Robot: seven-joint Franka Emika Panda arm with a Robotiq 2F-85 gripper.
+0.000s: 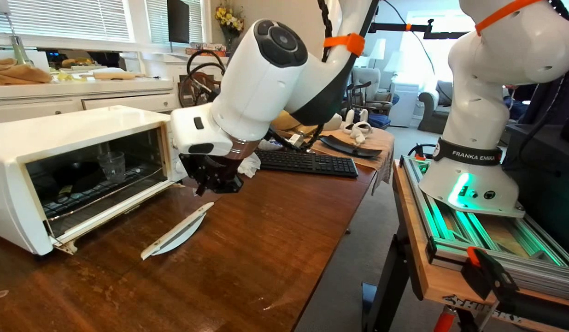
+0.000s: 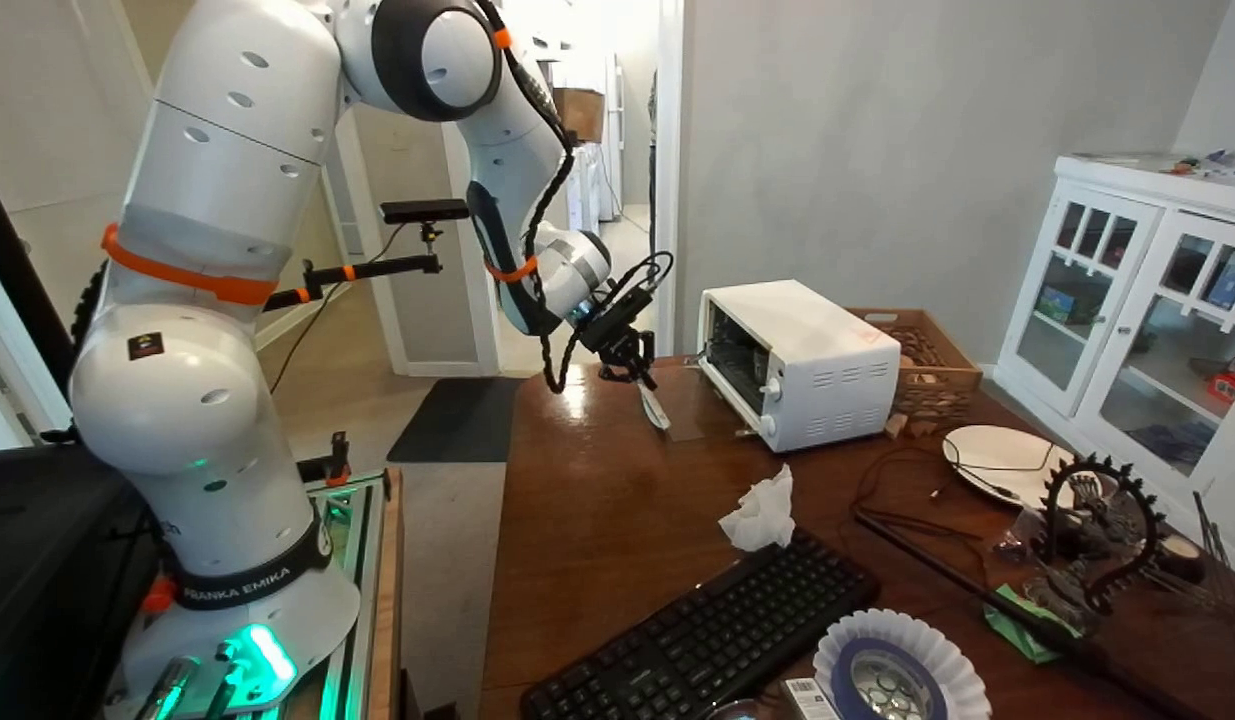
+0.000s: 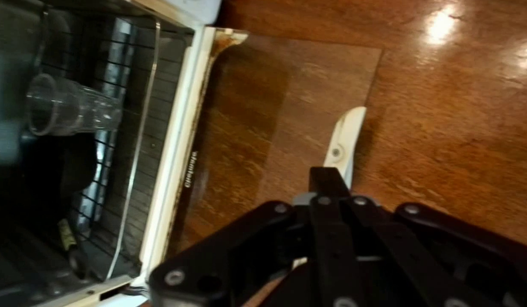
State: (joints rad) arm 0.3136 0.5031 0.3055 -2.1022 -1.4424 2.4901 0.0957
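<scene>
My gripper (image 3: 330,183) is shut, with its fingers together and nothing seen between them. In the wrist view its tip overlaps the cream handle (image 3: 346,132) of the oven door; whether they touch I cannot tell. In both exterior views the gripper (image 1: 215,182) (image 2: 632,365) is near the handle (image 1: 178,230) (image 2: 654,407). The glass door (image 3: 263,119) is lowered in front of the white toaster oven (image 1: 81,124) (image 2: 837,385). A clear cup (image 3: 71,106) stands upright inside the oven. A dark pan (image 3: 75,162) is beside it.
A black keyboard (image 1: 307,163) (image 2: 707,635) and crumpled tissue (image 2: 762,510) lie on the brown table (image 1: 247,258). A woven basket (image 2: 922,350) stands behind the oven. A white plate (image 2: 1002,460), cables and a dark spiky ornament (image 2: 1102,530) are beyond.
</scene>
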